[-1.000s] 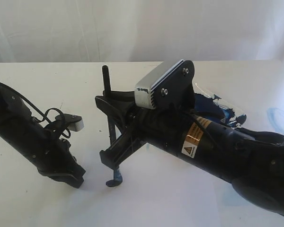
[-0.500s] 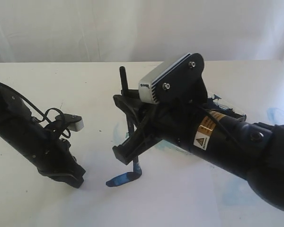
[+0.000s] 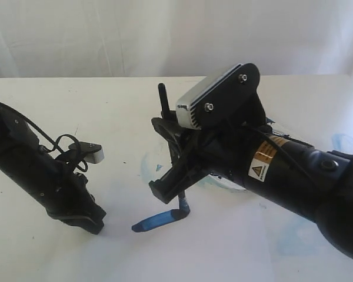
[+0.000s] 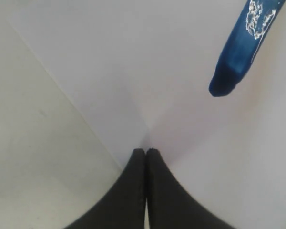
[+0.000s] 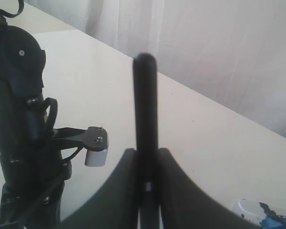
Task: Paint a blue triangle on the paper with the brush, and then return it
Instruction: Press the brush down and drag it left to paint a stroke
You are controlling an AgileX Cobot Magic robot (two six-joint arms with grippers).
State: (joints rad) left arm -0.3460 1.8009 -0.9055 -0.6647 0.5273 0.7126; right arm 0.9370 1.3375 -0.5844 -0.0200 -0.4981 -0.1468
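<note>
My right gripper holds the brush nearly upright over the paper, its tip touching the sheet at the right end of a paint stroke. My left gripper sits left of the stroke, near the paper's edge.

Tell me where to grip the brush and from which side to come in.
Grip the brush at mid-handle, coming in level from the side, as the right gripper does. It stands nearly upright with its blue-wet tip pressed on the paper, so the thin black shaft offers two clear flanks and the bristles stay free.
</note>
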